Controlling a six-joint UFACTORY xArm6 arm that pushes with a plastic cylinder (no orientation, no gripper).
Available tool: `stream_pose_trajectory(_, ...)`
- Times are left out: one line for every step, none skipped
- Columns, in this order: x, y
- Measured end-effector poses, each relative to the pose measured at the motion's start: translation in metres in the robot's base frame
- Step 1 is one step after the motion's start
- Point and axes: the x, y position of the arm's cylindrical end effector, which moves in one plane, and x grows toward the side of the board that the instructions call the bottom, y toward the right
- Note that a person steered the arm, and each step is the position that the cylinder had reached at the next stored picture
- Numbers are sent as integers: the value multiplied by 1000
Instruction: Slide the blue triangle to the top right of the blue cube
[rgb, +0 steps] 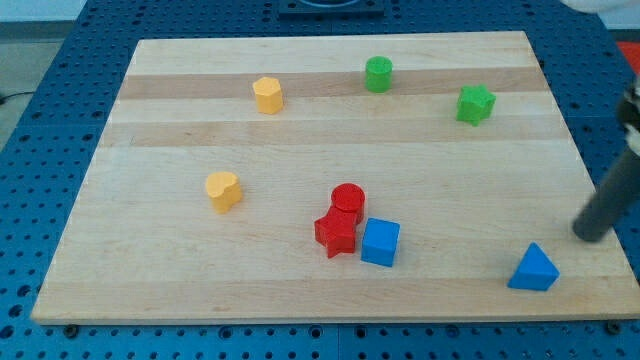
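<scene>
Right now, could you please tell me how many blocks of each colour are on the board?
Blue: 2, the blue cube and the blue triangle
Red: 2, the red cylinder and the red star
Green: 2, the green cylinder and the green star
Yellow: 2, the yellow block at top and the yellow block at left
Total: 8

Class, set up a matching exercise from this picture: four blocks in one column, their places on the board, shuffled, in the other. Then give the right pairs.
Blocks:
1. blue triangle
2. green star
3. yellow hexagon
4. blue cube

Places:
A. view's top, left of centre
B. touching the red star
C. bottom right corner, just left of and below my tip
D. view's top right

Pairs: 1-C, 2-D, 3-A, 4-B
</scene>
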Motion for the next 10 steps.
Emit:
stream_pose_trajectory(42, -2)
stream_pose_trajectory(26, -51)
stream_pose_trajectory(21, -95)
stream_pose_trajectory(39, -100)
stream_pose_trajectory(56, -96)
stream_pose_trajectory(57, -143)
stream_pose_trajectory(31, -184)
stream_pose_trajectory(9, -189)
stream_pose_trajectory(10, -181)
stream_pose_trajectory(3, -177)
